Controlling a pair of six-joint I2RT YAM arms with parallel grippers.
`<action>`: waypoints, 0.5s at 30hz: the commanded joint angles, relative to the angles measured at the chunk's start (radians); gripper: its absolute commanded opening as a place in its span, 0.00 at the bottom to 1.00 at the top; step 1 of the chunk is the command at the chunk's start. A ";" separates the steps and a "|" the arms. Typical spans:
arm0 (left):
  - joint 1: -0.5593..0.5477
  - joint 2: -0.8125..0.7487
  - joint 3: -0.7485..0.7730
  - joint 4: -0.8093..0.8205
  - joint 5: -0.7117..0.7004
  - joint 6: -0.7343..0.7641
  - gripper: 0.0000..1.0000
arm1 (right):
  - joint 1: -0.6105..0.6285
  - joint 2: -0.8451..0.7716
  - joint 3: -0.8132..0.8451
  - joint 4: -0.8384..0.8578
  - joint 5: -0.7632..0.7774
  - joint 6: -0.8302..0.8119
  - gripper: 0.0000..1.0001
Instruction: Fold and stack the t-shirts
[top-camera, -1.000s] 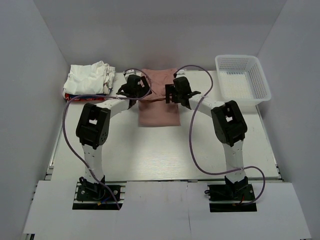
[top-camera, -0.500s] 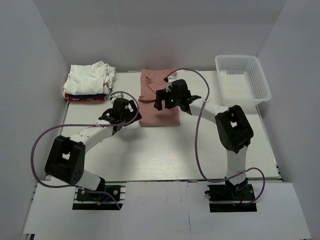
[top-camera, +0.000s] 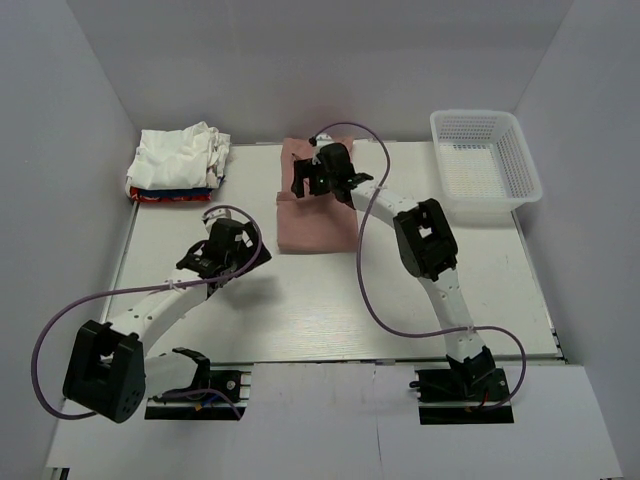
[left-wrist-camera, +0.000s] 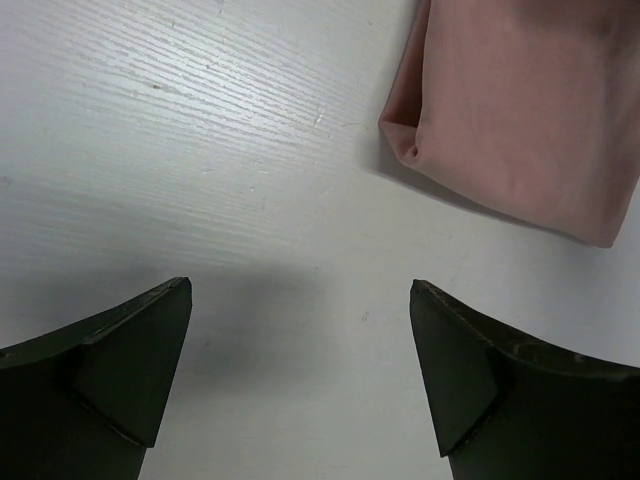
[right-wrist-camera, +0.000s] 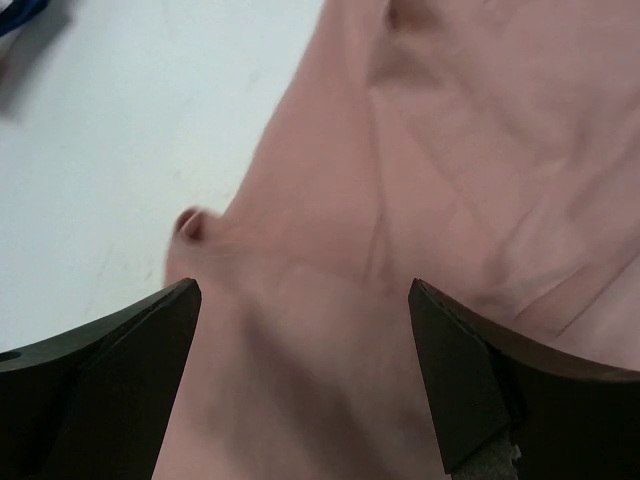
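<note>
Dusty-pink partly folded cloth t-shirt (top-camera: 318, 228) lies far-centre on white table (top-camera: 300, 310), right gripper (right-wrist-camera: 300, 290) open above it, left gripper (left-wrist-camera: 300, 290) open short of its near-left corner; folding appears unfinished, next requiring another fold.

Lighting was bright, even and diffuse, from overhead. The white table (top-camera: 300, 310) reflected it evenly. Shadows were soft; the darkest lay under the left gripper (left-wrist-camera: 300, 300). The right wrist view rendered the pink shirt (right-wrist-camera: 420, 150) slightly out of focus.
</note>
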 joint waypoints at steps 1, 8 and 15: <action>0.007 -0.030 -0.006 -0.026 -0.007 -0.002 1.00 | -0.028 0.040 0.118 -0.021 0.078 -0.012 0.90; 0.007 0.070 0.035 0.101 0.064 0.044 1.00 | -0.035 -0.245 -0.233 0.110 0.041 -0.032 0.90; 0.007 0.311 0.172 0.165 0.110 0.097 1.00 | -0.043 -0.673 -0.796 0.266 0.116 0.104 0.90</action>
